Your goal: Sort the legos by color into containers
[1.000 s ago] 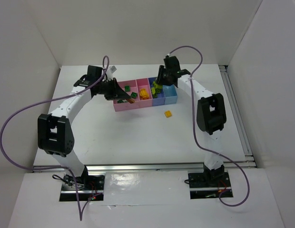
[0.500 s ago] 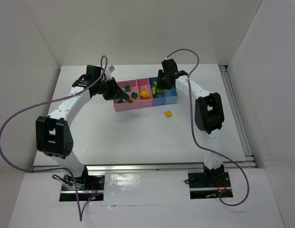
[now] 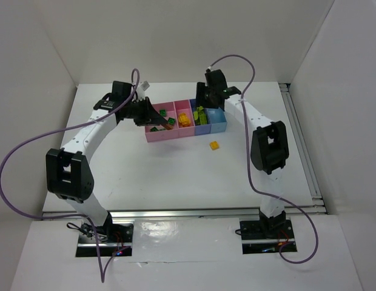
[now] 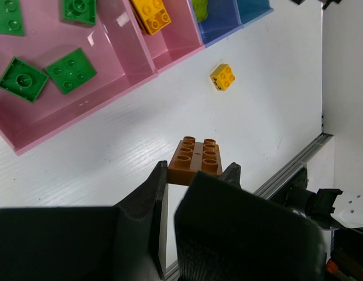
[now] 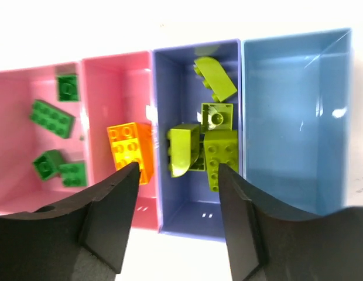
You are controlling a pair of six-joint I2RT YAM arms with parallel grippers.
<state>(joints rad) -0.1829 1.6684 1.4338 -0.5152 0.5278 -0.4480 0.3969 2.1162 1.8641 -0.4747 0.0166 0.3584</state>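
Left jaws clamp an orange-brown lego (image 4: 196, 159); right jaws apart above lime legos (image 5: 219, 153)

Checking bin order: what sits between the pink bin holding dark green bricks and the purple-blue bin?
A narrower pink bin holding an orange-yellow brick, shown in the right wrist view.

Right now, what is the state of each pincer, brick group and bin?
left pincer: shut on brown brick.
right pincer: open, holding nothing.
dark green bricks: in wide pink bin.
orange brick: in narrow pink bin.
lime bricks: in purple-blue bin.
light blue bin: looks empty.
yellow brick: loose on table.
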